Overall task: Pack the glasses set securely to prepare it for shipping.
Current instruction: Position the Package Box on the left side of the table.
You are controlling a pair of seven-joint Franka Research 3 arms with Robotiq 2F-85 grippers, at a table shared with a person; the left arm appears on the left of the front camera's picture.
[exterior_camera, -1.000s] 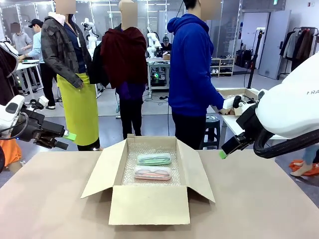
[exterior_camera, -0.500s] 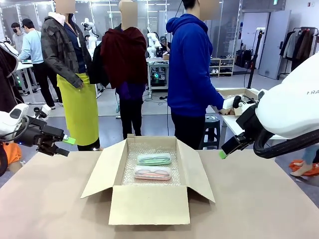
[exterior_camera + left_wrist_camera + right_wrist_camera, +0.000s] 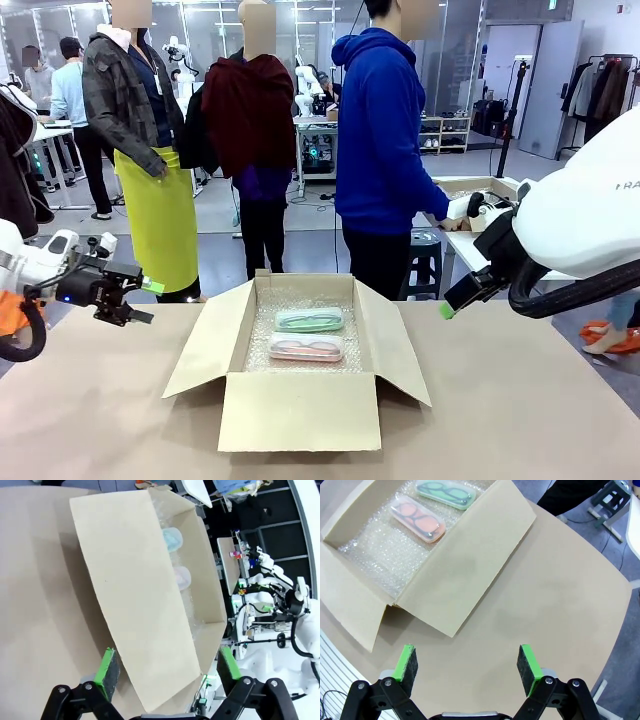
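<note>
Glasses cases (image 3: 308, 333) side by side in cardboard box (image 3: 300, 410), half hidden in left wrist view, both grippers released

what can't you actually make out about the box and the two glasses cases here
- Front view: the cardboard box near wall hides its floor just behind it.
- Left wrist view: the box's side flap covers most of the mint case and pink case; only their ends show.
- Right wrist view: the glasses inside the cases show their frames, but not fine details.
- Bubble wrap hides the box bottom.
</note>
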